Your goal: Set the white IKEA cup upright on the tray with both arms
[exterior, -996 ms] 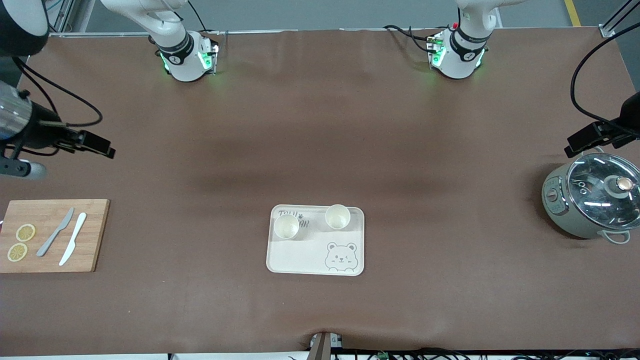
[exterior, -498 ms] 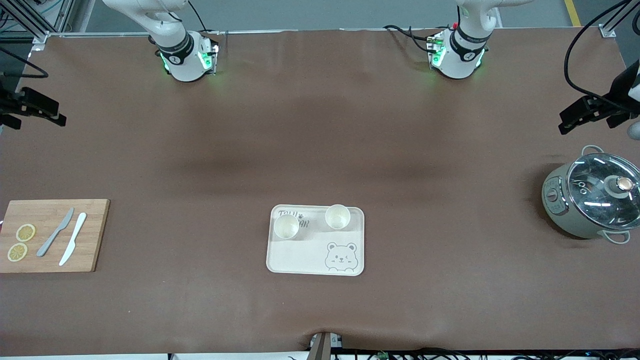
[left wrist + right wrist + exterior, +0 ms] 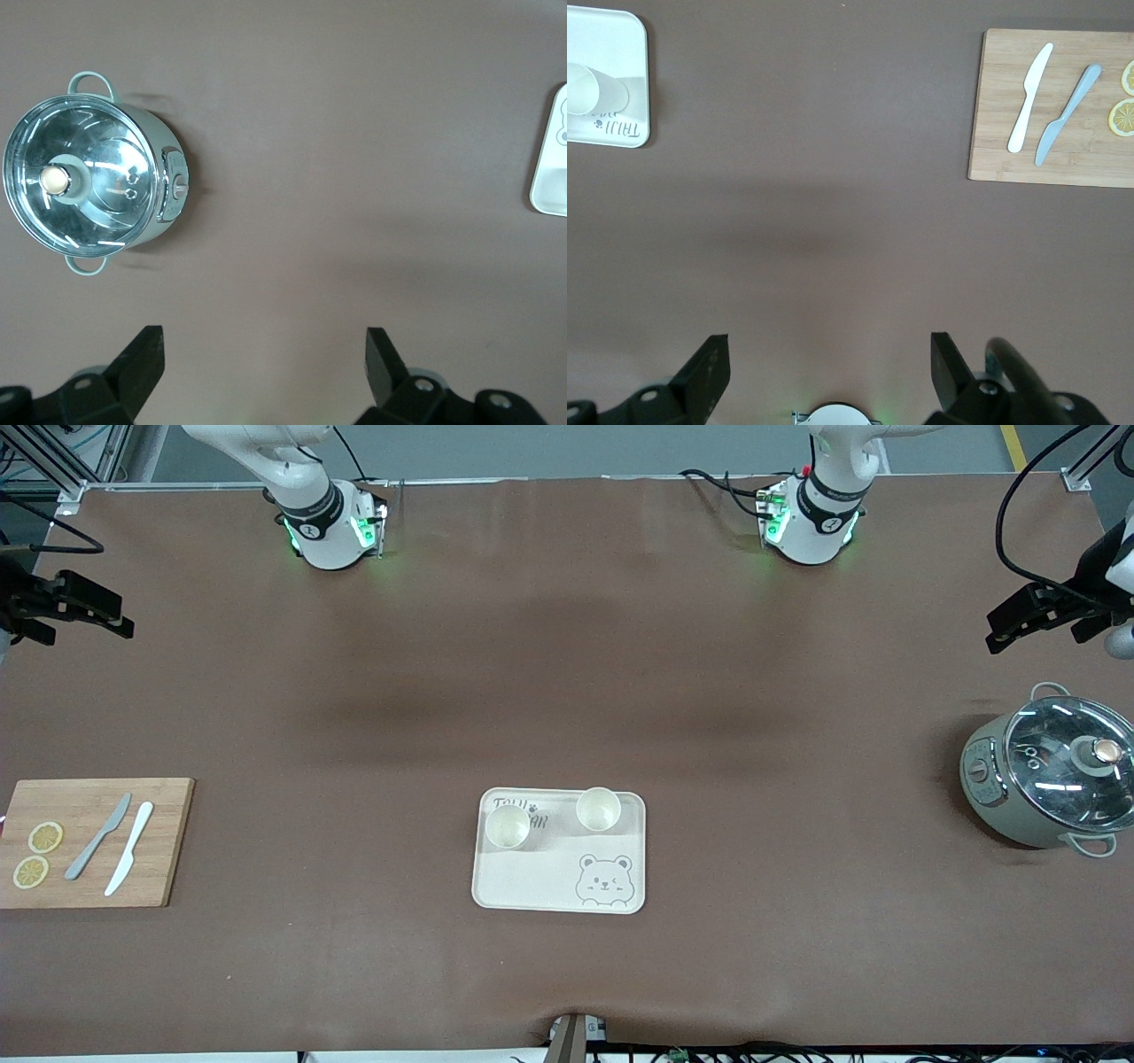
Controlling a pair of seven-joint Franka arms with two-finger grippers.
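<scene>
Two white cups (image 3: 508, 825) (image 3: 598, 809) stand upright on the tray (image 3: 549, 881), side by side along its edge farther from the front camera, one over the lettering. The left gripper (image 3: 264, 347) hangs over bare desk (image 3: 567, 691) near the pot (image 3: 1050, 778), jaws spread and empty. The right gripper (image 3: 829, 350) hangs over the desk's opposite end, farther from the front camera than the cutting board (image 3: 93, 841), jaws likewise spread and empty.
</scene>
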